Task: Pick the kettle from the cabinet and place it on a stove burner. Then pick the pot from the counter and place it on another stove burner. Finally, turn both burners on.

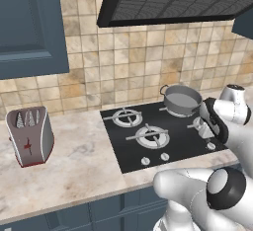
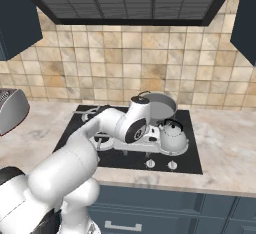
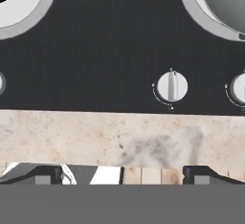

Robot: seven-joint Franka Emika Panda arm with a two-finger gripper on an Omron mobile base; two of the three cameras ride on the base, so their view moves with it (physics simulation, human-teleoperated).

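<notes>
black glass cooktop [image 1: 178, 136] in beige marbled counter [image 1: 74, 161], tan tiled wall [image 2: 130, 63], tool [image 3: 122, 174] spread wide, empty

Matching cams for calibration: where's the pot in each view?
Left base view: pot right of centre, on the cooktop's back burner, by the tiled wall.
Right base view: pot at centre, behind the kettle.
Hand view: I cannot tell it apart there.
Shared landmark: the front knobs.
</notes>
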